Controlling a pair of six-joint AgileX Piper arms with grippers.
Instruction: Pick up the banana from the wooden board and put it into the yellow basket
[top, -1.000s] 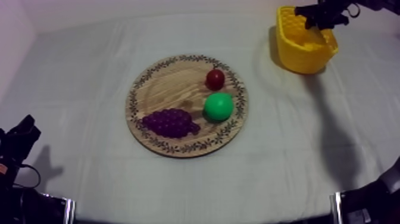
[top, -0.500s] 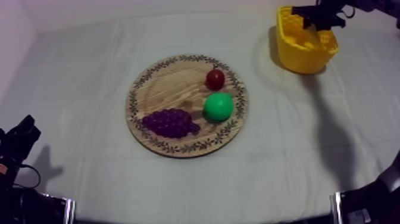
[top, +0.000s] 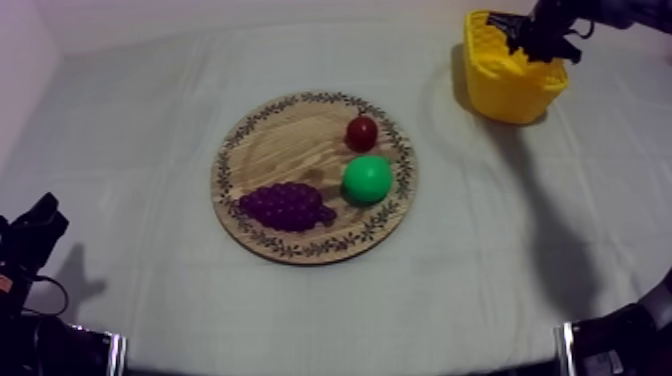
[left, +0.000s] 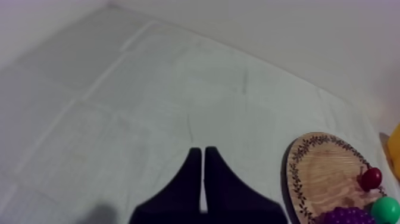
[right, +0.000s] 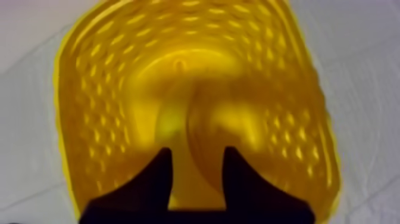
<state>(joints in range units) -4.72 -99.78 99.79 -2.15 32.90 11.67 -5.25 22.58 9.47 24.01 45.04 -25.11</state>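
Top, left wrist and right wrist views of the worktop (top: 130, 120). Count of items: one round wooden board (top: 290, 150), one yellow basket (top: 505, 95), one bunch of grapes (top: 288, 206), one small red fruit (top: 361, 132), one green pear (top: 367, 179), one banana (right: 220, 128), and two claws.

The grapes, red fruit and pear lie on the board near the middle of the worktop, the red fruit just beside the pear and the grapes on the board's near part. The basket stands at the far right of the worktop, well apart from the board.

The right claw (right: 196, 156) hangs over the basket's mouth. Its two fingers are spread, with a clear gap between them and nothing pinched. A curved yellow form on the basket floor beyond the fingertips is the banana, hard to separate from the basket's own colour.

The left claw (left: 200, 152) sits low at the near left, well apart from the board. Its fingers are pressed together as a narrow wedge, holding nothing.
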